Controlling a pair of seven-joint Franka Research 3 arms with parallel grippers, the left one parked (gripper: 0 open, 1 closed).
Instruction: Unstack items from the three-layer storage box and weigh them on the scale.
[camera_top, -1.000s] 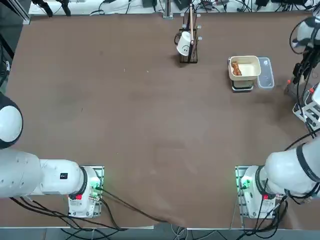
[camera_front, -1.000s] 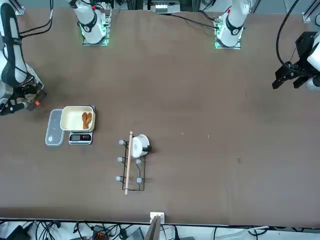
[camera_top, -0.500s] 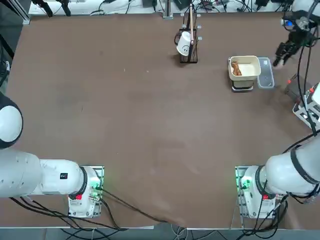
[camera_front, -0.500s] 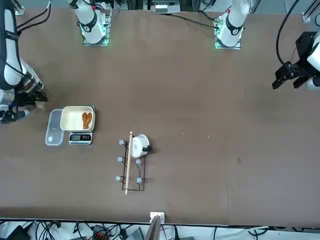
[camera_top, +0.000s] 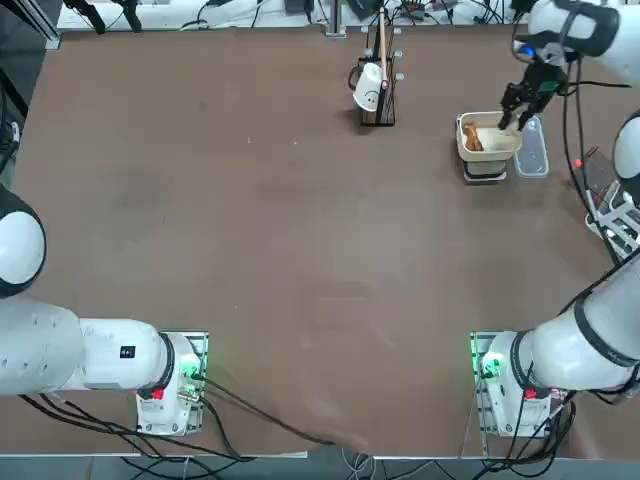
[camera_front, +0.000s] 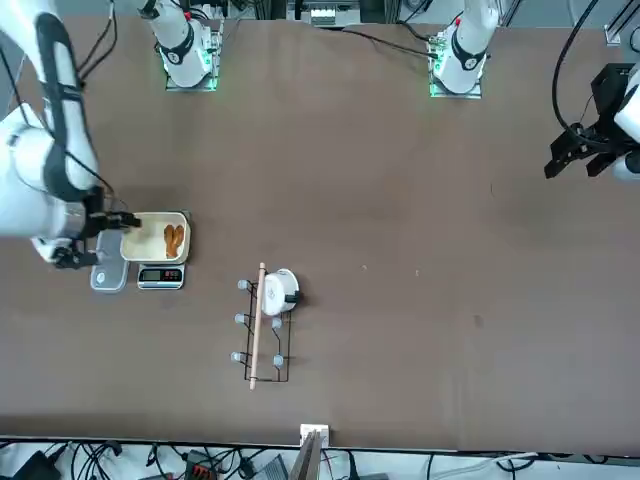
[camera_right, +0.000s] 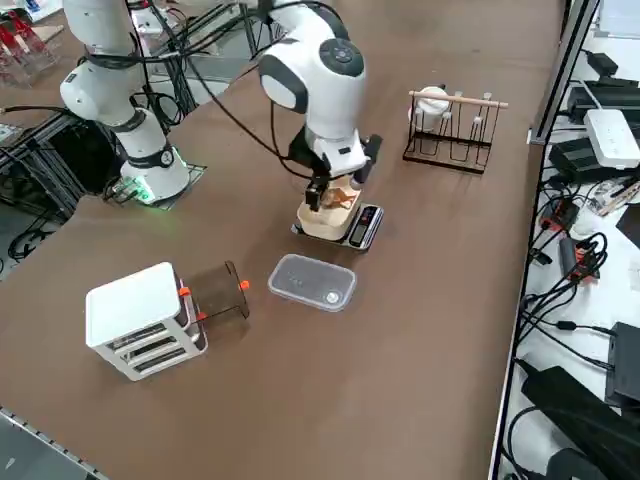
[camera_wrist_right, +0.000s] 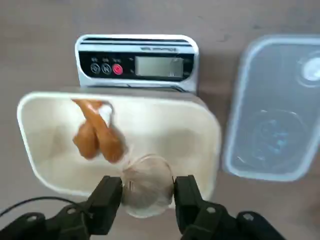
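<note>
While two orange-brown pieces (camera_wrist_right: 95, 137) lie in the scale's cream bowl (camera_wrist_right: 197, 145), the right gripper (camera_wrist_right: 146, 197), newly arrived from the table edge, clamps a whitish round item (camera_wrist_right: 146, 186) above it.

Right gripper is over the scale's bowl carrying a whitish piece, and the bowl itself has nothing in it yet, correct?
Not quite. The right gripper does hold a whitish piece over the scale's bowl, but the bowl is not bare: two orange-brown pieces already lie in it, as the right wrist view shows.
</note>
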